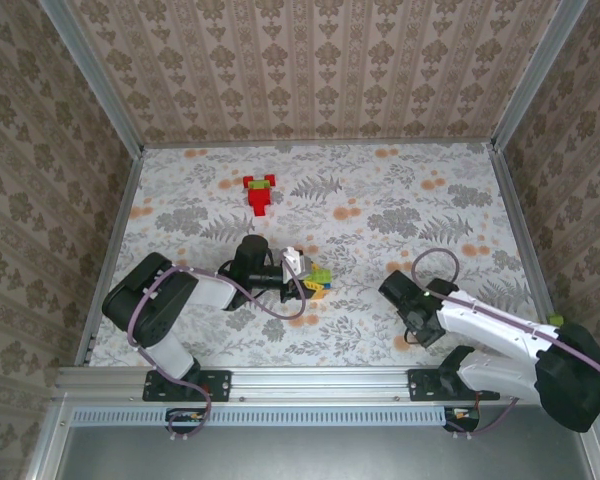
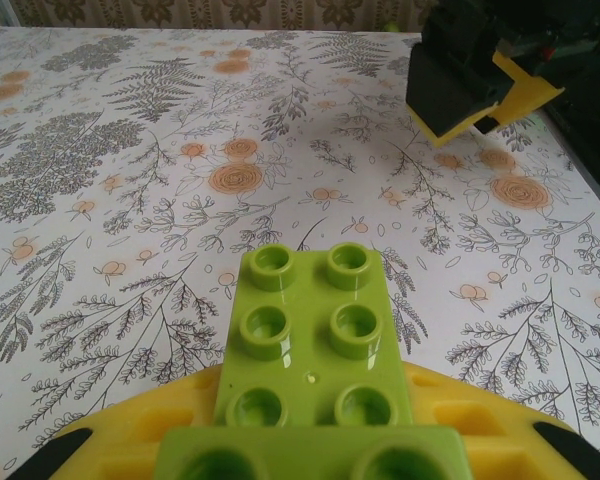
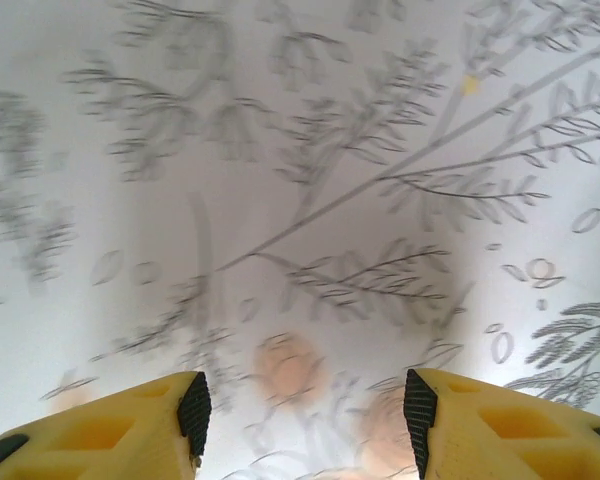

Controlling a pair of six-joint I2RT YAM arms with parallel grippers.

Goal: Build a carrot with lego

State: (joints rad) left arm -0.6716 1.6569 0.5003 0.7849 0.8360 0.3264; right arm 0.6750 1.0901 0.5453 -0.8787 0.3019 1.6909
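My left gripper (image 1: 308, 278) is shut on a light green lego brick (image 1: 321, 274) near the middle of the table. In the left wrist view the studded green brick (image 2: 310, 320) sticks out forward from between the yellow fingers (image 2: 120, 440), above the tabletop. A red lego stack with a small green piece (image 1: 261, 192) lies farther back on the table, apart from both arms. My right gripper (image 1: 405, 300) points down close to the table at the right. Its yellow fingers (image 3: 130, 430) stand open with nothing between them (image 3: 305, 410). It also appears as a black and yellow shape (image 2: 470, 90) in the left wrist view.
The table (image 1: 430, 210) has a floral cloth and is fenced by metal rails and patterned walls (image 1: 310, 60). The right arm's white link (image 1: 500, 335) lies along the front right. Free room lies between the red stack and the grippers.
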